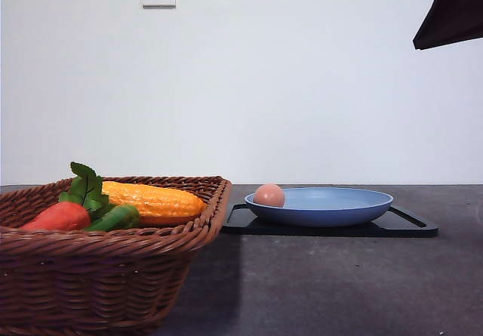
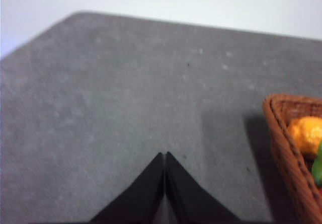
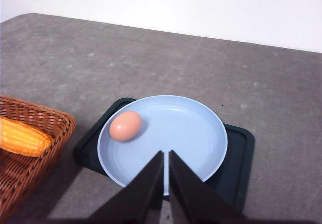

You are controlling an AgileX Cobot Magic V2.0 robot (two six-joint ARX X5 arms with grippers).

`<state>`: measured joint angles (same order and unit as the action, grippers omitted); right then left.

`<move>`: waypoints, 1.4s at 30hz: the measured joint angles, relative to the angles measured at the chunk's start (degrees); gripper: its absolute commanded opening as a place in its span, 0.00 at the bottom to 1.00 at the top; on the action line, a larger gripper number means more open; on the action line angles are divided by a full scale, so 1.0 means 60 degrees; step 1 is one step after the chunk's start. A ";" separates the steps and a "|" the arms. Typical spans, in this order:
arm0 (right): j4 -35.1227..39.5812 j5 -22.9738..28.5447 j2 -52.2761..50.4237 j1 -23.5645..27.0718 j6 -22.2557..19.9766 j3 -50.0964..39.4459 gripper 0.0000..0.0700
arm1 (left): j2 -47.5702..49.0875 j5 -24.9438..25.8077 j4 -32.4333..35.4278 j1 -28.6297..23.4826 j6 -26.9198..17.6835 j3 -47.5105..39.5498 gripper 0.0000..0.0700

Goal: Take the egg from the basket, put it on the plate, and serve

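Observation:
The pinkish-tan egg (image 1: 269, 195) (image 3: 125, 125) lies inside the light-blue plate (image 1: 339, 204) (image 3: 196, 128), near the rim on the side toward the basket. The brown wicker basket (image 1: 113, 275) (image 3: 30, 171) (image 2: 292, 153) stands at the front left of the table. My right gripper (image 3: 166, 153) hangs high toward the front right, shut and holding nothing, well away from the plate and the egg. Over bare table beside the basket's corner, my left gripper (image 2: 165, 154) is shut and empty.
The plate rests on a flat black tray (image 1: 411, 225) (image 3: 241, 148). The basket holds a yellow corn cob (image 1: 155, 200) (image 3: 22, 137), a red-orange vegetable with green leaves (image 1: 60, 215) and a green piece (image 1: 117, 217). A dark part of an arm (image 1: 453, 11) shows high on the right.

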<state>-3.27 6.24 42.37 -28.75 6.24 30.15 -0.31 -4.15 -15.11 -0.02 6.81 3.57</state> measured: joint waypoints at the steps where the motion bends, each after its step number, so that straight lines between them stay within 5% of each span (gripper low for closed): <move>1: 0.0011 0.0002 0.0000 0.0000 0.0000 0.0000 0.00 | -0.0007 0.0014 0.0085 -0.0025 0.0020 -0.0025 0.00; 31: -0.0174 0.0198 -0.0409 0.0105 -0.0043 0.0000 0.00 | 0.0009 0.0177 0.0269 -0.0056 0.0226 -0.0109 0.00; 37: -0.0341 0.0422 -0.2120 0.1241 -0.0764 -0.0020 0.00 | 0.0009 0.0180 0.0271 -0.0056 0.0226 -0.0109 0.00; 42: -0.0300 -0.0493 -0.3657 0.3006 -0.1031 -0.0888 0.00 | 0.0009 0.0180 0.0269 -0.0056 0.0226 -0.0109 0.00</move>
<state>-5.07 3.28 20.43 -10.72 0.06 24.83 -0.25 -3.07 -13.50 -0.36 8.16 2.92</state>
